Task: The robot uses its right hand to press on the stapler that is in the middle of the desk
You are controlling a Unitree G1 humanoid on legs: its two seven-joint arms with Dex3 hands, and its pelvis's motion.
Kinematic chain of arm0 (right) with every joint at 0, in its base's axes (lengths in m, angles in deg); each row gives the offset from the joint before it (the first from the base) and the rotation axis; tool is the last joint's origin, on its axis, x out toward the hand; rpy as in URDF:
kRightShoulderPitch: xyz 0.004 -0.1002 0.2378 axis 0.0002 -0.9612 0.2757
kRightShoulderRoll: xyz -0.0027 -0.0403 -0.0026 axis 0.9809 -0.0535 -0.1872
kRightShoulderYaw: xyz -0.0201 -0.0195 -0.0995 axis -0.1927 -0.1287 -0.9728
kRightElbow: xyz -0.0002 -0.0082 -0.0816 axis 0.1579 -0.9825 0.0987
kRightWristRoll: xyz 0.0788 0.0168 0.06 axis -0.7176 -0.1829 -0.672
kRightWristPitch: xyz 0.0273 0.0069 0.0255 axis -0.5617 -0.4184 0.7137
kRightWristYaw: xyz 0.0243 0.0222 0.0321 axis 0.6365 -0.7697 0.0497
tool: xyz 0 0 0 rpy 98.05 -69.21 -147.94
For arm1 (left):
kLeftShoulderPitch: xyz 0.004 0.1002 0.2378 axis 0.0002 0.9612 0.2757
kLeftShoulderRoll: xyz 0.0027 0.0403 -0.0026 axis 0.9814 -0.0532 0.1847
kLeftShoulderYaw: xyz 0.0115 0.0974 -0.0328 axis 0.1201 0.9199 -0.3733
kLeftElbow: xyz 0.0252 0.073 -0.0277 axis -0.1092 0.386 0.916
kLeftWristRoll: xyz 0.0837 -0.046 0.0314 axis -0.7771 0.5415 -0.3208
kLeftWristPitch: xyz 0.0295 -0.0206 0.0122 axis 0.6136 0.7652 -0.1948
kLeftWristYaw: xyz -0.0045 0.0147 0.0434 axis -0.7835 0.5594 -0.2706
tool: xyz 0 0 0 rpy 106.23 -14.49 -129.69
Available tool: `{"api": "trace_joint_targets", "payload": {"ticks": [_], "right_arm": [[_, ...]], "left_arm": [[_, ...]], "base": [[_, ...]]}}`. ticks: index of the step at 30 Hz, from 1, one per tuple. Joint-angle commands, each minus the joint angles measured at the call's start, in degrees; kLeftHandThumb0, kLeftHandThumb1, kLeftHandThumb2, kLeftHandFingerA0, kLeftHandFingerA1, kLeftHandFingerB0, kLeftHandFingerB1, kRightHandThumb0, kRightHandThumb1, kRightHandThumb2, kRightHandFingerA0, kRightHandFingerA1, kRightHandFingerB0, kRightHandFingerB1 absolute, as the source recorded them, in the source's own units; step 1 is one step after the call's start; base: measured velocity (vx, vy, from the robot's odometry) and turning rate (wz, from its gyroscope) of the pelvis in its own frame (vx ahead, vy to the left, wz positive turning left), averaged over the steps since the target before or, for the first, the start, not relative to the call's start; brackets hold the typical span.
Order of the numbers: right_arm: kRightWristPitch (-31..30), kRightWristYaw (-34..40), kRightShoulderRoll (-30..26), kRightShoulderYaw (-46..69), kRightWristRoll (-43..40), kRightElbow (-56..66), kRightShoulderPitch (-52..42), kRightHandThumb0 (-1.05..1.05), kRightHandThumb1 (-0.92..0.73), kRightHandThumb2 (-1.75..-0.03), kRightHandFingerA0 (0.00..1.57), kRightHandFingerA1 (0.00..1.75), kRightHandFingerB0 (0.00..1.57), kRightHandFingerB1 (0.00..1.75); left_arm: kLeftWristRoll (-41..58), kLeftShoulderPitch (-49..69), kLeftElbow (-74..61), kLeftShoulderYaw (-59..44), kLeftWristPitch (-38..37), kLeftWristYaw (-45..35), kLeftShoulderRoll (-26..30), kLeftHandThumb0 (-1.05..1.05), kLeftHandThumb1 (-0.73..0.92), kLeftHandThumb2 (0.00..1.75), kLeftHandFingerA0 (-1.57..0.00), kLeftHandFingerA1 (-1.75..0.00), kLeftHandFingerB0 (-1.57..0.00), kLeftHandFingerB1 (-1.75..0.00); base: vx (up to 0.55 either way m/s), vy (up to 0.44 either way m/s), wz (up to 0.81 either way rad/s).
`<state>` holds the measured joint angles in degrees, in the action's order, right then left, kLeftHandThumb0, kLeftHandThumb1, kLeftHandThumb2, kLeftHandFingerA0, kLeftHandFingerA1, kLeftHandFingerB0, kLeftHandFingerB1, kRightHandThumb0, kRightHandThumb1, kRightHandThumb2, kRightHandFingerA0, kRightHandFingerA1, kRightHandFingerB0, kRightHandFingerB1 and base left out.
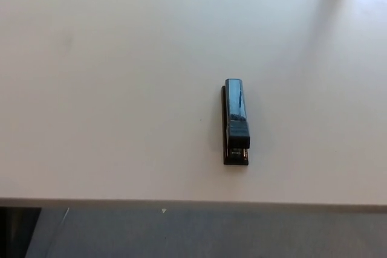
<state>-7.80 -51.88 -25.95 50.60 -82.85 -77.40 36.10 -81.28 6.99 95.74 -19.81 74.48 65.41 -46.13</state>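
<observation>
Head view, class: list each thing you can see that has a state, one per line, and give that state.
stapler: lying flat on its base, long axis running toward and away from the camera, untouched, not being pressed.
desk: white top, bearing only the stapler, front edge visible.
Left robot hand: not in view.
Right robot hand: not in view.
</observation>
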Motion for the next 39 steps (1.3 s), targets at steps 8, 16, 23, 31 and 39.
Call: {"api": "trace_joint_targets", "payload": {"ticks": [8, 16, 23, 31, 39], "right_arm": [[-11.49, -9.89, 10.37, -20.34, -5.96, 14.61, 19.16, 0.02, -0.67, -0.92, 1.26, 1.11, 0.88, 0.96], [-15.73, -8.30, 19.38, -30.91, -0.88, 17.93, 19.81, -0.06, -0.79, -0.76, 1.24, 1.23, 0.78, 1.05], [-11.48, -8.97, 26.21, -35.85, 3.35, 3.10, 24.42, -0.11, -0.77, -0.70, 1.27, 1.15, 0.79, 1.03], [-7.86, -7.54, 35.14, -40.46, 7.88, -11.36, 27.68, -0.15, -0.76, -0.77, 1.21, 1.21, 0.80, 1.15], [-5.09, -5.55, 42.29, -40.71, 9.75, -22.57, 27.53, -0.11, -0.76, -0.76, 1.17, 1.18, 0.79, 1.10]], "left_arm": [[0.03, 0.08, 0.84, 0.52, -0.91, -0.02, 1.81, -0.46, 0.92, 0.88, 0.00, -0.15, -0.01, -0.18], [-0.03, 1.05, 1.70, 0.99, -0.34, 0.30, 1.49, -0.48, 0.92, 0.83, 0.00, -0.14, -0.02, -0.18], [-0.49, 1.84, 1.25, 1.87, -1.23, 0.02, 1.62, -0.48, 0.91, 0.85, 0.00, -0.12, -0.01, -0.17], [0.31, 2.27, 1.44, 1.62, -1.35, -0.33, 1.36, -0.48, 0.92, 0.83, 0.00, -0.12, -0.03, -0.18], [-0.36, 2.84, 0.59, 2.58, -1.16, 0.84, 1.29, -0.50, 0.92, 0.84, 0.00, -0.20, -0.02, -0.22]], "base": [[0.00, 0.000, 0.00], [0.00, -0.002, 0.01], [0.00, 0.000, 0.00], [0.00, 0.000, 0.00], [0.00, 0.000, 0.00]]}}
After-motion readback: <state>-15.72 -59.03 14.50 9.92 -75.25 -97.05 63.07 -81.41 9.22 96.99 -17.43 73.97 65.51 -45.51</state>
